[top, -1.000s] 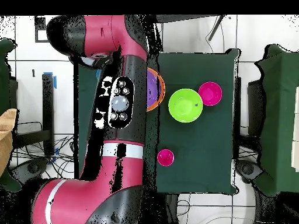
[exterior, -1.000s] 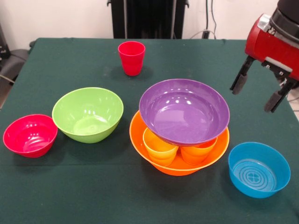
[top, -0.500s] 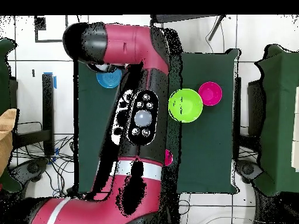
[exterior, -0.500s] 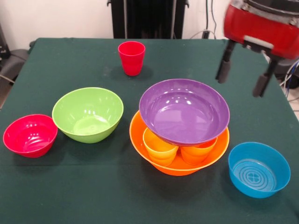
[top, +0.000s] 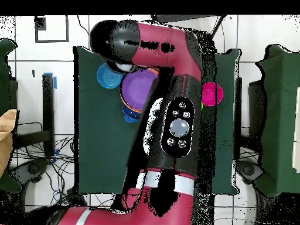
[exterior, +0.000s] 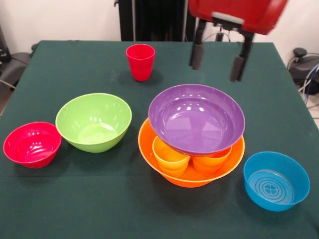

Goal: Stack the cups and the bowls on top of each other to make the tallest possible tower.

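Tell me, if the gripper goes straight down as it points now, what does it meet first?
Probably the near right part of the purple bowl; the open gripper hangs above, depth unclear.

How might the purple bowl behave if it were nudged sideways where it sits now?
The purple bowl rests on two orange cups inside the orange bowl, so it would probably rock or tilt. Its glossy plastic suggests it is light and may slide off.
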You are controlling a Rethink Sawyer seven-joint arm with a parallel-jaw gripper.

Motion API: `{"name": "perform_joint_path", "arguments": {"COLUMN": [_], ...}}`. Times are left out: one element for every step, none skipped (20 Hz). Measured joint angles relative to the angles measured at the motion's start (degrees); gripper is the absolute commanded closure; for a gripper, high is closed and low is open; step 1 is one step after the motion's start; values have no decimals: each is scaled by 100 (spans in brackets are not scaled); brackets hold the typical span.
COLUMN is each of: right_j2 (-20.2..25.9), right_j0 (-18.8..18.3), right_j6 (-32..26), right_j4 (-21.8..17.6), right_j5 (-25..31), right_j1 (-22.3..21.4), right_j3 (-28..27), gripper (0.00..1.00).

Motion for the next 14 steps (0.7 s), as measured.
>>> {"name": "perform_joint_path", "arguments": {"right_j2": [16,55,80,95,110,124,129,139,148,165,186,198,211,231], "right_j0": [-33,-121,-188,-236,-285,-329,-350,-391,-446,-517,-568,-593,-617,-649], "right_j6": [-47,-173,-264,-326,-388,-443,-467,-511,-561,-613,-638,-647,-656,-666], "right_j4": [-24,-95,-156,-197,-237,-271,-288,-320,-370,-423,-453,-466,-478,-488], "right_j5": [-1,-1,-1,-1,-1,0,-1,-1,-1,0,-1,0,-1,-1], "right_j1": [-1,6,19,32,45,56,62,74,98,147,190,211,232,264], "right_j3": [-22,-78,-124,-153,-183,-202,-211,-226,-254,-310,-358,-380,-402,-431], "gripper": [0,0,0,0,0,0,0,0,0,0,0,0,0,0]}}
